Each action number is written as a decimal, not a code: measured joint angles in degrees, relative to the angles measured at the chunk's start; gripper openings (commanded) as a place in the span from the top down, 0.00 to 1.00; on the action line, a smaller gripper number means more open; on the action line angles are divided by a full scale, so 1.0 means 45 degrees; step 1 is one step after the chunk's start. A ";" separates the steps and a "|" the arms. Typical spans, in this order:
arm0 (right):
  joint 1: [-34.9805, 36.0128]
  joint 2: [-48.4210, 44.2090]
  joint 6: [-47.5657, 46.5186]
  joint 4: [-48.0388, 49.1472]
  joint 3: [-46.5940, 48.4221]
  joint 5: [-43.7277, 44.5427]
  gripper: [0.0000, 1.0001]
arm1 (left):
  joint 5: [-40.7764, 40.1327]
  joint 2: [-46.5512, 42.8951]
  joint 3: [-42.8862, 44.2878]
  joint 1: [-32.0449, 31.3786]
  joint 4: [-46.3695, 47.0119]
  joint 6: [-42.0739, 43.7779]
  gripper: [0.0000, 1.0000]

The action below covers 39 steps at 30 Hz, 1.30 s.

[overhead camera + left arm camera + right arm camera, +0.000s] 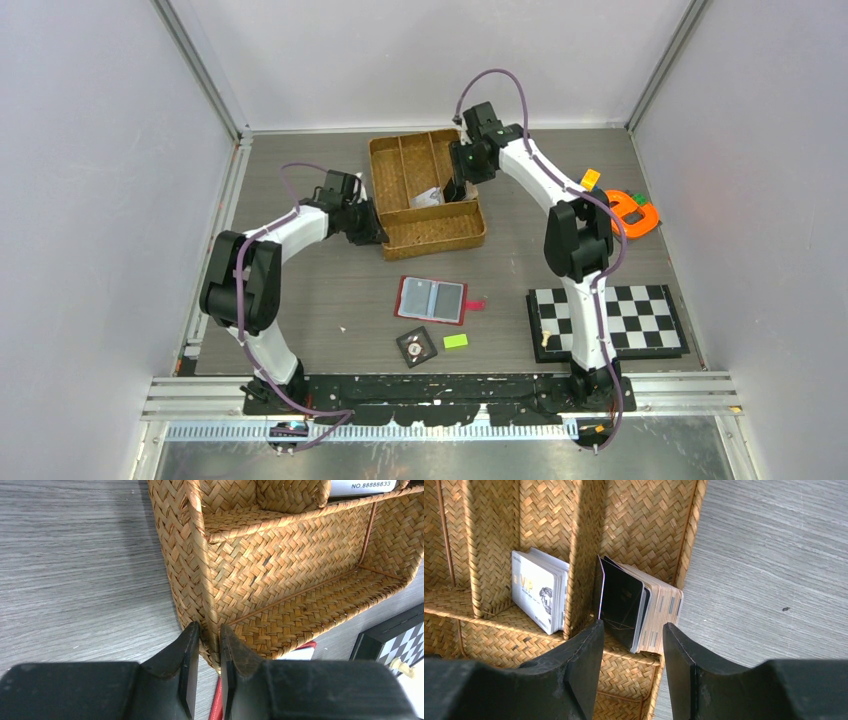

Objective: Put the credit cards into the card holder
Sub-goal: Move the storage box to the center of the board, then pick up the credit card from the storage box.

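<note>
The red card holder (432, 299) lies open on the table, its grey-blue pockets facing up; its red edge (217, 706) shows under my left fingers. Credit cards stand on edge in the woven tray (432, 241): a dark-fronted stack (639, 605) in the corner compartment and a white stack (539, 590) in the compartment beside it. My right gripper (634, 627) hangs open just above the dark-fronted stack, touching nothing. My left gripper (210, 630) is shut on the tray's near left corner wall (206, 570), one finger on each side of it.
A chessboard (610, 318) lies at the near right. A black tile with a dial (415, 346) and a small green block (456, 341) sit just in front of the card holder. An orange object (632, 212) lies at the far right.
</note>
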 measured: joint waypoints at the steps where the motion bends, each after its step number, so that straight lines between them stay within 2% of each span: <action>1: 0.0087 -0.0024 0.0000 0.0029 0.0000 0.0121 0.48 | 0.0015 0.0000 0.0000 0.0000 0.0000 0.0000 0.87; 12: 0.0573 -0.0087 0.0155 0.0408 0.0000 0.0442 0.48 | 0.0117 0.0000 0.0000 0.0000 0.0029 -0.0005 0.89; 23: 0.0568 -0.0087 0.1161 0.1559 -0.0151 -0.0709 0.48 | 0.0223 0.0019 0.0000 0.0000 0.0087 -0.0005 0.92; 28: 0.0573 -0.0087 0.1501 0.1923 -0.0364 -0.0821 0.44 | 0.0233 0.0019 -0.0005 0.0000 0.0087 -0.0005 0.92; 39: 0.0573 -0.0087 0.1622 0.1870 -0.0753 0.0937 0.46 | 0.0248 0.0029 -0.0005 0.0000 0.0092 -0.0005 0.93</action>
